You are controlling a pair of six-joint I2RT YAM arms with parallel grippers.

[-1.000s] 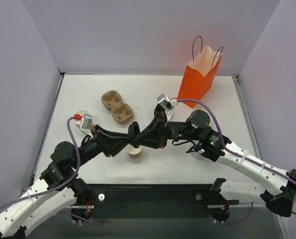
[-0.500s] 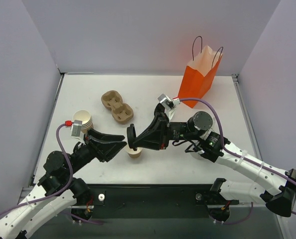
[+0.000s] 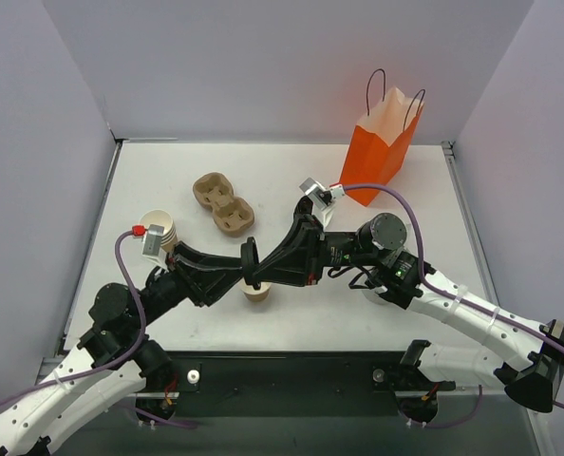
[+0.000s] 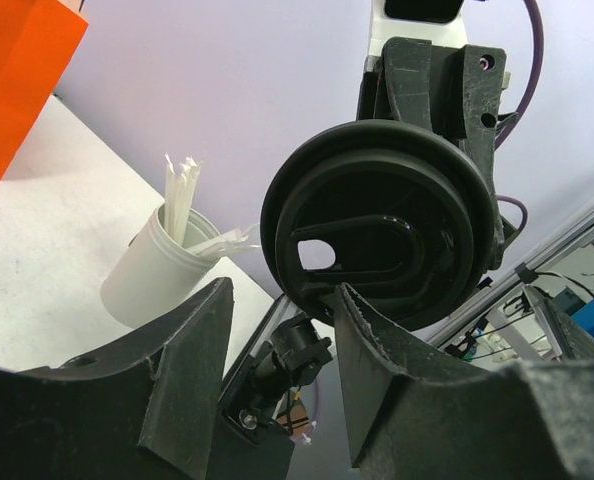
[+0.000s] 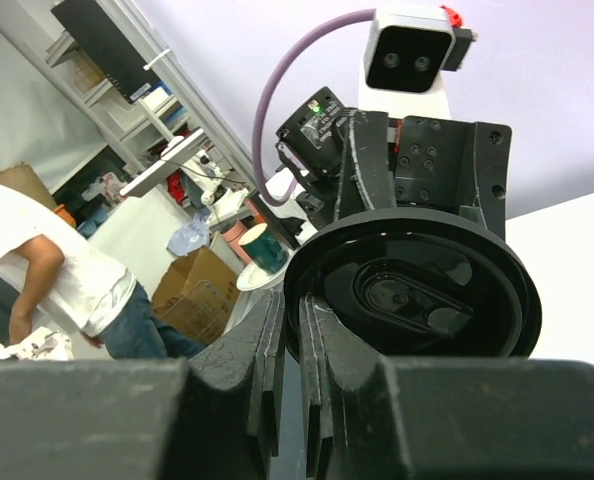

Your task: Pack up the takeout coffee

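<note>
The right fingers (image 5: pixel 262 360) are clamped on the rim of the black lid (image 5: pixel 417 290), holding it on edge above the desk (image 3: pixel 301 318). The left fingers (image 4: pixel 187 380) stand apart, the lid's lower rim just at their tips — whether they touch it I cannot tell. The tan cup (image 3: pixel 256 293) stands on the desk under both arms — well apart from the orange bag (image 3: pixel 377 157).
</note>
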